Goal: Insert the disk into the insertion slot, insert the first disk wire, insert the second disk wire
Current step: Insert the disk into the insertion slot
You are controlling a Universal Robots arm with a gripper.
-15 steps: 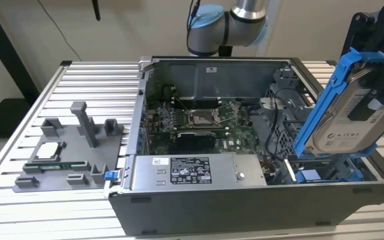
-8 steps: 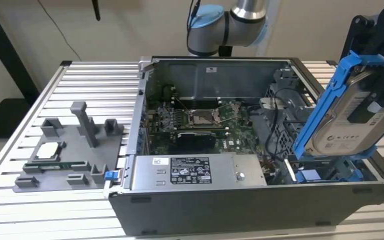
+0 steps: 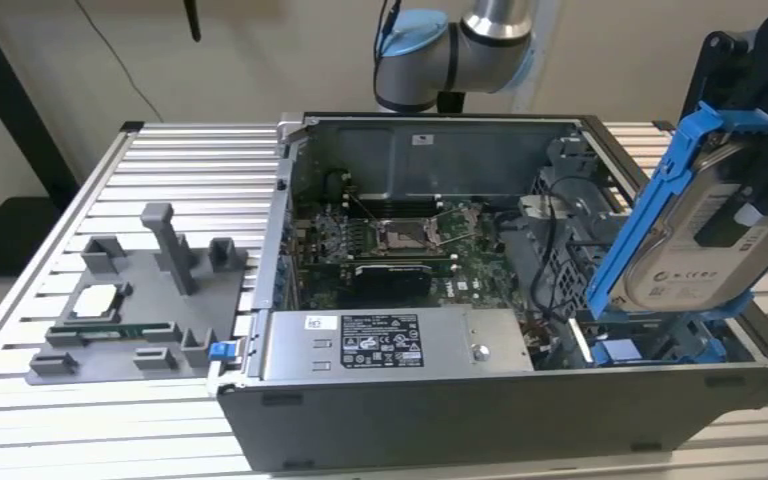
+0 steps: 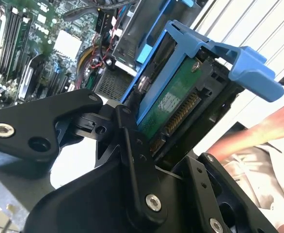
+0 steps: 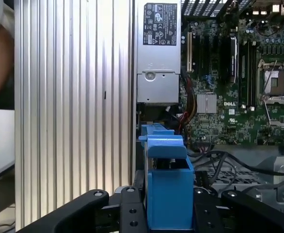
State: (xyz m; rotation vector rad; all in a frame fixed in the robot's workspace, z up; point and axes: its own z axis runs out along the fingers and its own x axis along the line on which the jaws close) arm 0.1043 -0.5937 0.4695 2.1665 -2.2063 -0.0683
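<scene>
Gripping the disk (image 3: 688, 250) in the gripper (image 3: 742, 195), with the black fingers (image 3: 738, 225) closed tight against its two broad faces. Holding it tilted in the exterior view, with the upper end leaning toward that view's right and the lower end just above the slot (image 3: 651, 348). Not yet seated (hard to tell whether the blue frame touches the cage or only hangs close over it).

Poised over the exterior view's right end of the open case (image 3: 491, 425), with the slot down in that corner and its blue tabs showing. Elsewhere in the case, toward the exterior view's left: the motherboard (image 3: 384, 250) in the middle, the PSU (image 3: 384, 345) along the near wall, dark cables (image 3: 554, 235) between motherboard and cage. Resting on a slatted table (image 3: 37, 430), with a grey fixture (image 3: 144, 300) just beside the case on the exterior view's left.

In the second wrist view, looking at the disk's green underside and connector end, clamped between the fingers, with a person's forearm (image 4: 270, 127) in the background. In the first wrist view, looking past the frame's blue end toward PSU and motherboard.
</scene>
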